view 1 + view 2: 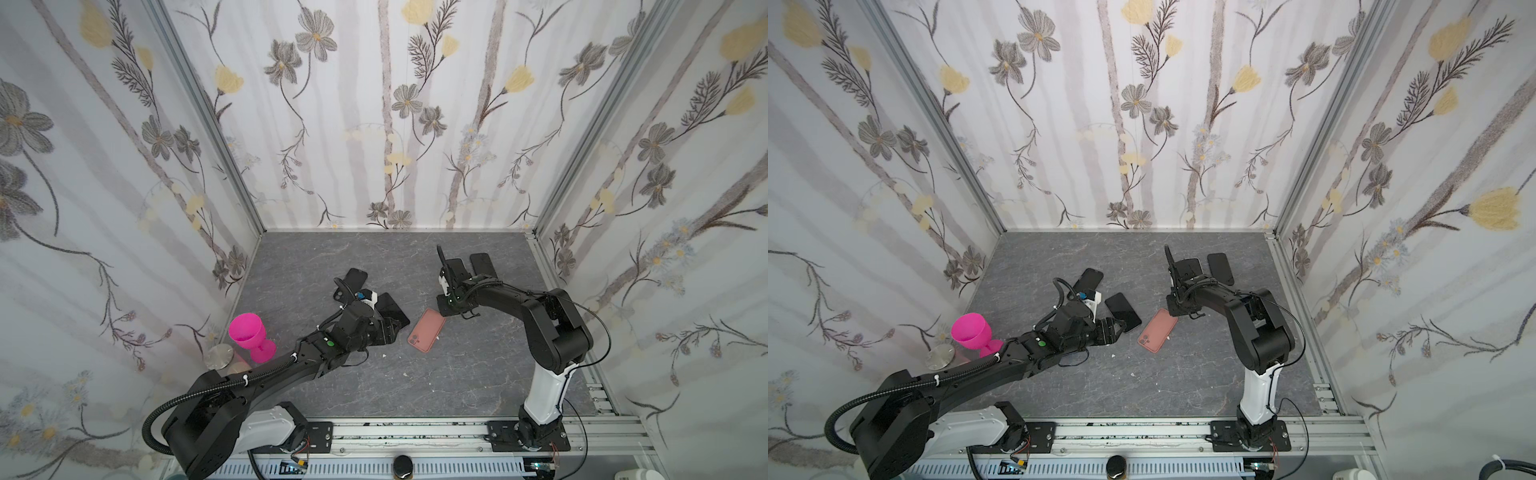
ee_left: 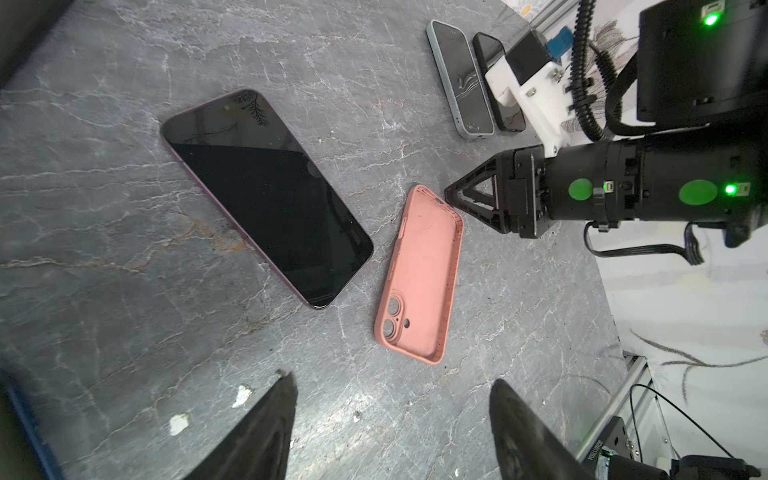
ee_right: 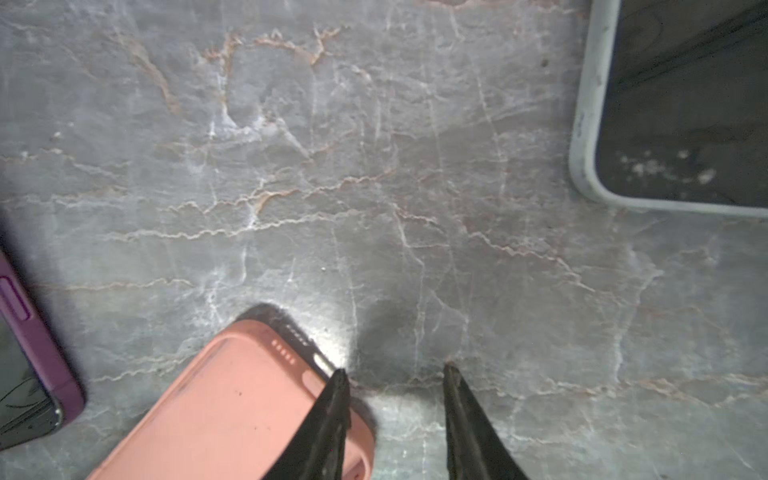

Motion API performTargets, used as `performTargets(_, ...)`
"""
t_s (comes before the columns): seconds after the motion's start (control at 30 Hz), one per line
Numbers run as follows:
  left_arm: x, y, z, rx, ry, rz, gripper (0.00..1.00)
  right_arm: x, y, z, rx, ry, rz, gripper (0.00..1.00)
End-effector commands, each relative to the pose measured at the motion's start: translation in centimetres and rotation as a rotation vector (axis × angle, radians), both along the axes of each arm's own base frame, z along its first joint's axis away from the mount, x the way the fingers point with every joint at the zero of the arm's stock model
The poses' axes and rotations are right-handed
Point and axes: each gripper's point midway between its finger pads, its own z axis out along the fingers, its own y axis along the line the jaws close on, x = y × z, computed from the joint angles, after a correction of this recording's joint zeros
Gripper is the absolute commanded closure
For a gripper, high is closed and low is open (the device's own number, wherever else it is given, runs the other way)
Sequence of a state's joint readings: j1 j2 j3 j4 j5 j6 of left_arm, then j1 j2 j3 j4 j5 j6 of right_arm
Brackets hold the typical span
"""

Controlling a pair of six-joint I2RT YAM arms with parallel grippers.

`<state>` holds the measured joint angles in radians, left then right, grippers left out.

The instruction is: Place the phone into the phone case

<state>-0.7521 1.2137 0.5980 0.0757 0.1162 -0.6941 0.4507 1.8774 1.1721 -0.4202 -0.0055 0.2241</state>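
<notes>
Top views: set high above the near rail, both look down and forward across the grey marbled tabletop (image 1: 374, 386) to the flowered back wall (image 1: 395, 124). They are distant, with the whole cell in frame.
Left wrist view: low over the tabletop, looking past the left hand (image 2: 392, 378) at the salmon-pink soft phone case (image 2: 419, 266), the dark-screened purple-edged phone (image 2: 266, 195) and the right hand (image 2: 449, 194).
Right wrist view: very near, looking almost straight down past the right hand's tips.
Shared: both top views match nearly throughout, and the case shows in every view.
</notes>
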Motion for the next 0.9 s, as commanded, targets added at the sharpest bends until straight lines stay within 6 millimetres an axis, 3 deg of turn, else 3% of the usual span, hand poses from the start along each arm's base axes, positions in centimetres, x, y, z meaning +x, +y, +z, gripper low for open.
performTargets(0.0,0.5,-0.3,1.2,-0.041,-0.022,0.024,0.27,-1.1,-0.1,0.3,0.023,0.015,-0.010,0.62)
performTargets(0.2,0.6,0.2,1.2,-0.018,-0.036,0.036,0.27,-3.9,-0.4,0.9,0.025,0.033,-0.020,0.61)
performTargets(0.6,0.1,0.0,-1.6,0.002,0.015,0.015,0.28,-11.0,3.0,0.8,0.102,0.118,0.073,0.62)
performTargets(0.7,0.1,-0.1,-1.6,0.001,0.013,0.012,0.29,-10.5,2.7,1.6,0.083,0.088,0.072,0.61)
performTargets(0.83,0.1,-0.2,-1.4,-0.009,0.009,0.009,0.30,-7.5,2.0,3.4,0.031,0.008,0.075,0.60)
performTargets(0.87,0.0,-0.3,-2.2,0.001,0.027,0.009,0.31,-6.6,1.7,3.7,0.019,-0.001,0.068,0.60)
